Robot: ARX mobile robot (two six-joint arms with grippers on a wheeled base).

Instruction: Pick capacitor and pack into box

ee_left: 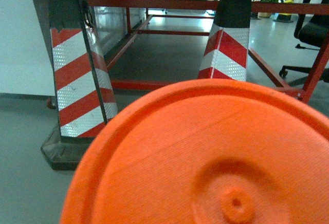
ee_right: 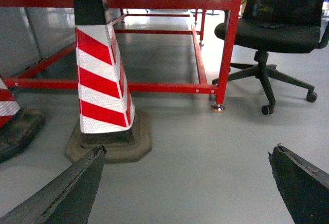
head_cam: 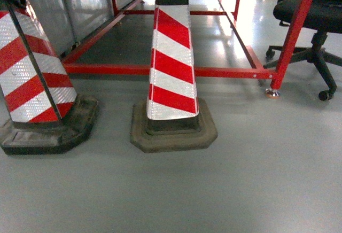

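Observation:
No box shows in any view. My right gripper hangs low over bare grey floor, its two dark fingers spread wide with nothing between them. In the left wrist view the large orange ribbed capacitor with a small central hub fills the lower frame and hides the left gripper's jaws. Neither gripper appears in the head view.
Two red-and-white striped cones on dark rubber bases stand on the floor, one ahead and one at the left. Behind them runs a red metal table frame. A black wheeled office chair stands at the right.

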